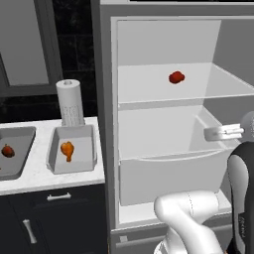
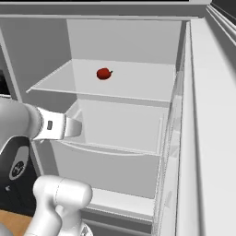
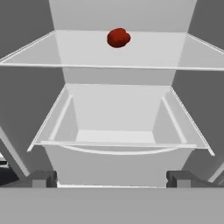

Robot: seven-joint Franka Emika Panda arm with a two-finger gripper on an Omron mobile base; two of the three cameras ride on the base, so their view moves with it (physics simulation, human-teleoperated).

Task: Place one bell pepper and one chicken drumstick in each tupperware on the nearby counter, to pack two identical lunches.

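A red bell pepper [image 1: 176, 77] [image 2: 104, 73] [image 3: 118, 37] lies on the glass shelf inside the open fridge. My gripper [image 1: 223, 133] [image 2: 73, 126] [image 3: 111, 179] hovers in front of the fridge, higher than the drawer; it is open, its fingertips [image 3: 43, 178] wide apart and holding nothing. On the white counter [image 1: 39, 173] to the left sits a grey tupperware [image 1: 57, 163] holding an orange chicken drumstick [image 1: 67, 149]. A second tupperware [image 1: 22, 161], cut by the left edge, holds another red bell pepper [image 1: 7, 151].
An empty white fridge drawer [image 3: 118, 131] [image 1: 168, 173] stands under the shelf, straight ahead of the hand. The fridge door [image 2: 212, 115] stands open at the right. A paper towel roll [image 1: 70, 101] stands behind the tupperware. Navy cabinets [image 1: 49, 218] run below the counter.
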